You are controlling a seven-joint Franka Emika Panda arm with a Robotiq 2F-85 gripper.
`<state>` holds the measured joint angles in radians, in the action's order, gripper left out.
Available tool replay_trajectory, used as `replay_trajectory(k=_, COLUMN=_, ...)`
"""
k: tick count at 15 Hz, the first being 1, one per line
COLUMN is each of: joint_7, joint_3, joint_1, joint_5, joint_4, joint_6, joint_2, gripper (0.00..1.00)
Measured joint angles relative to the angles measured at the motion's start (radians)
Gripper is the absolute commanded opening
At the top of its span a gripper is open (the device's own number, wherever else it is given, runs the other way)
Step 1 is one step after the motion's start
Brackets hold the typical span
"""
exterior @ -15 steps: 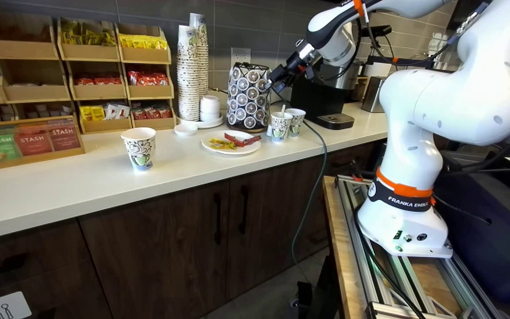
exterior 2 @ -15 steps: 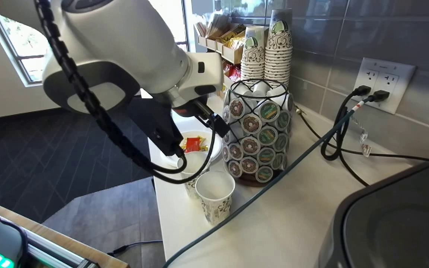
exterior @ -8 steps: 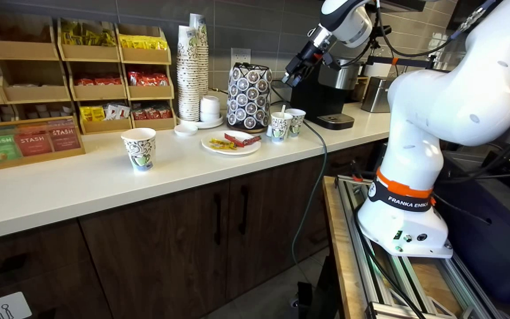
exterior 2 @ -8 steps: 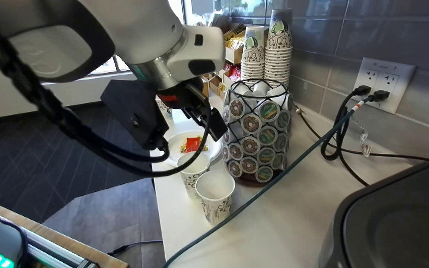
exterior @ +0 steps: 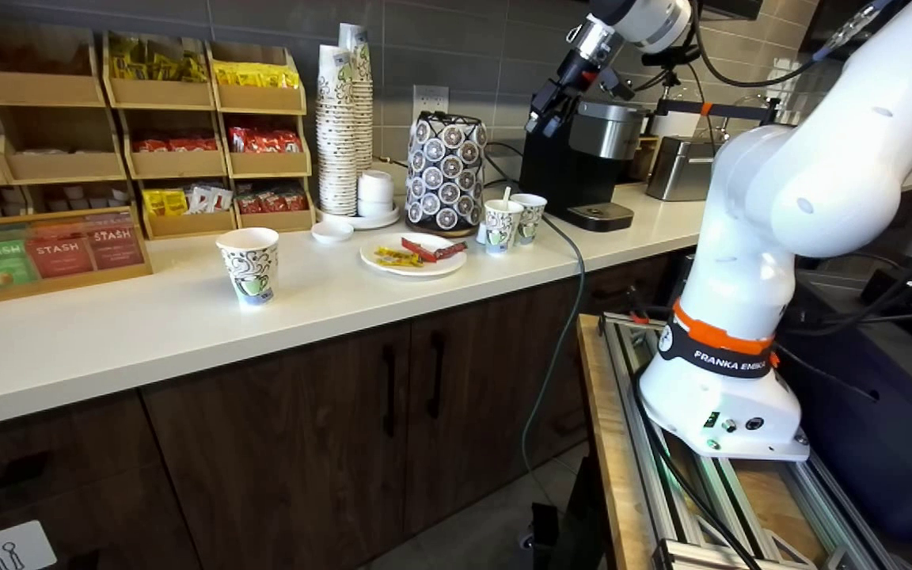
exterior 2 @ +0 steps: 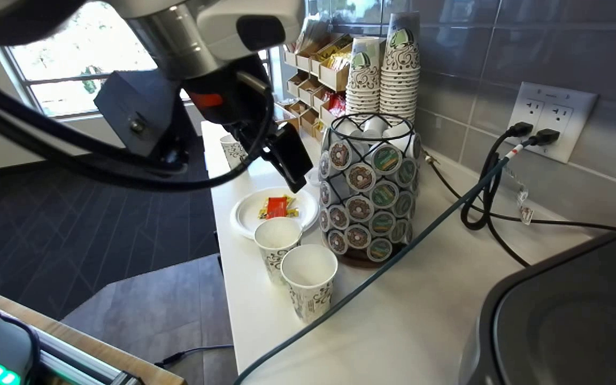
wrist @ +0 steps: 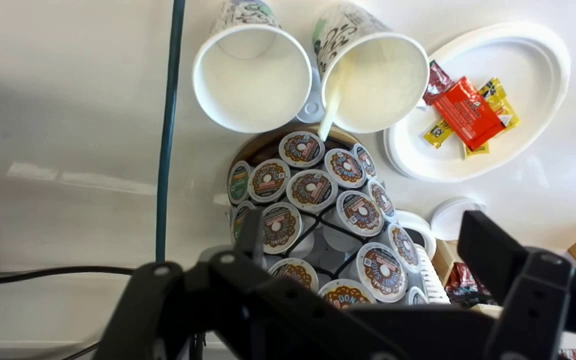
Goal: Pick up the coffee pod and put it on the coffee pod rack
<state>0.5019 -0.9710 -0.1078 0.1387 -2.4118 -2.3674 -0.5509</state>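
The fingers (wrist: 490, 250) are standing wide apart, pinching nothing and touching nothing visible. Tilted downward, the gripper (exterior: 542, 125) is hanging clear of the rack (exterior 2: 360, 260), presumably leaving room for an approach or a release. Pods (wrist: 312, 190) are sitting in the rack lids outward, its wire cells probably catching their rims; one cell (wrist: 325, 246) is showing no lid. Which pod the task is meaning cannot be told; a small pale object (wrist: 311, 107), partly hidden beside the cups (exterior 2: 310, 299), is escaping identification, perhaps being another. Farther out, a plate (wrist: 535, 75) is bearing packets (wrist: 469, 113) on the counter (wrist: 68, 100), its raised rim containing them.
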Motion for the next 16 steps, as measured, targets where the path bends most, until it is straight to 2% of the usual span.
replay_trajectory(k=8, joint_7=-0.072, joint_3=0.252, joint_1=-0.254, joint_5=0.009, joint_4=0.001, joint_6=0.207, joint_2=-0.004, gripper=1.0)
replay_trajectory(k=13, joint_7=-0.224, joint_3=0.406, joint_1=-0.391, joint_5=0.036, joint_4=0.0, joint_6=0.347, joint_2=-0.061, gripper=1.0)
replay_trajectory(k=16, joint_7=-0.323, joint_3=0.471, joint_1=-0.435, joint_5=0.036, joint_4=-0.002, joint_6=0.409, joint_2=-0.114, gripper=1.0)
